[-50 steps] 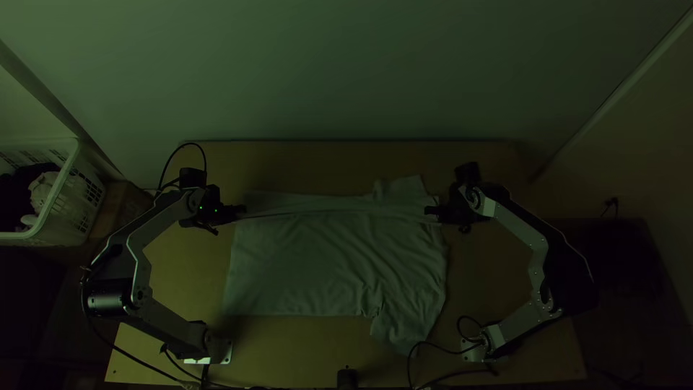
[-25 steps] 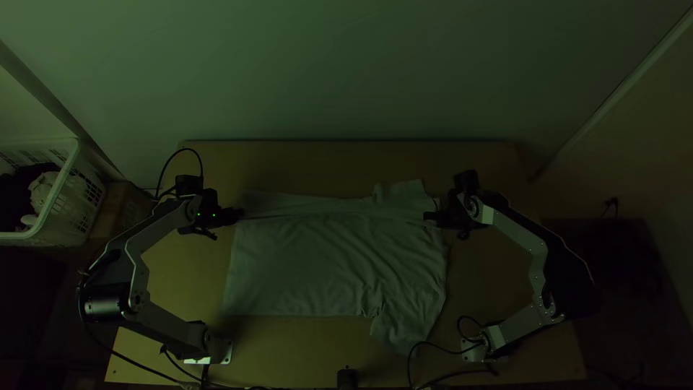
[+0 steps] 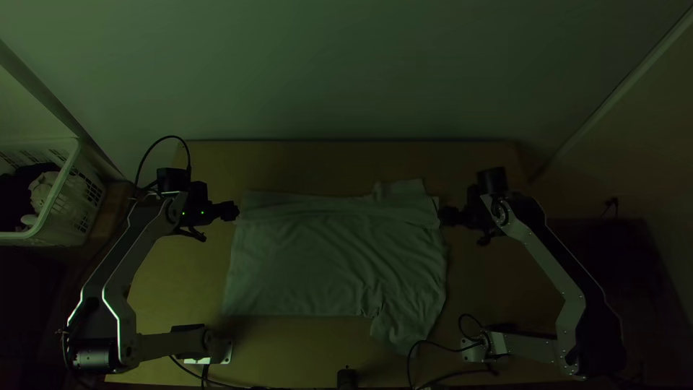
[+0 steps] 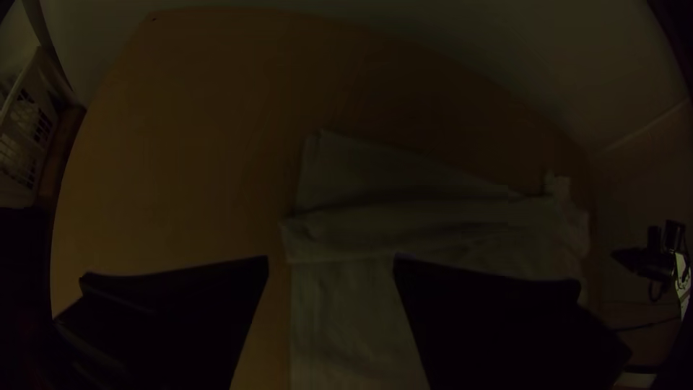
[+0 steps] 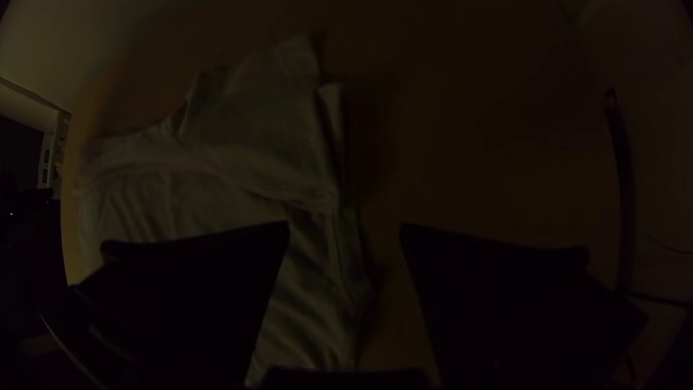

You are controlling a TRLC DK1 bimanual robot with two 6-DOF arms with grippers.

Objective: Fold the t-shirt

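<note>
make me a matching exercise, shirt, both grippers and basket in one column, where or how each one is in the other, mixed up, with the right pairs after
1. shirt
2. left gripper
3. basket
4. right gripper

A. open, near the sleeve end
B. white, beyond the left side of the table
C. lying flat, with a strip along its far side folded over
D. open, near the hem

Right pairs: 1-C, 2-D, 3-B, 4-A
</note>
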